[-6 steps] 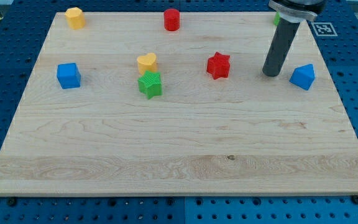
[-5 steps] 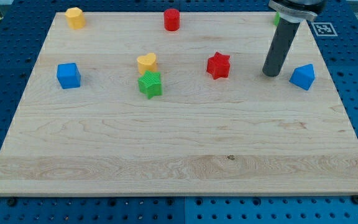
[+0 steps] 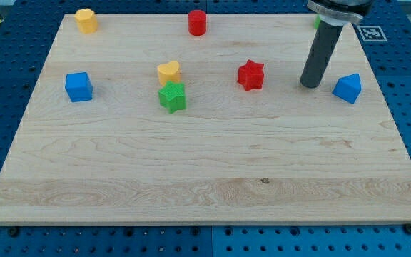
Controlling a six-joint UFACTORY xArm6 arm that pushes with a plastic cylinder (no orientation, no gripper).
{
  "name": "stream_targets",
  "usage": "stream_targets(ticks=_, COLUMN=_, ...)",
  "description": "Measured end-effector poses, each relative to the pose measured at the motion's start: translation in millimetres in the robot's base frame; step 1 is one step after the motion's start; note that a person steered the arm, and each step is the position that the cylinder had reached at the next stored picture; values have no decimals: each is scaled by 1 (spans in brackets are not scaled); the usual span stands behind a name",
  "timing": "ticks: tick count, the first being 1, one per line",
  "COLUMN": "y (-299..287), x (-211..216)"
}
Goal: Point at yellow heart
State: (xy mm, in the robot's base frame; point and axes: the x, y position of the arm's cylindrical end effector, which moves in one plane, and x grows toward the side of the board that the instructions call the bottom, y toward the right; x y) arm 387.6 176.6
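The yellow heart (image 3: 168, 72) lies on the wooden board (image 3: 205, 171), left of centre, touching the green star (image 3: 172, 97) just below it. My tip (image 3: 309, 84) rests on the board far to the view's right of the heart, between the red star (image 3: 250, 75) and a blue block (image 3: 347, 88). The red star lies between my tip and the heart.
A yellow hexagon block (image 3: 85, 20) sits at the top left, a red cylinder (image 3: 197, 22) at the top middle, a blue cube (image 3: 78, 86) at the left. A green block (image 3: 318, 21) shows partly behind the rod at the top right.
The rod has shifted very slightly to the view's left. The blocks have not moved.
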Motion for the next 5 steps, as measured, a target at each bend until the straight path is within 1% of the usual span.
stream_targets(ticks=1, y=-3, x=-5)
stream_targets(ticks=3, y=-41, x=-47)
stream_targets(ticks=4, y=-82, x=-52)
stream_targets(ticks=5, y=-137, x=-53)
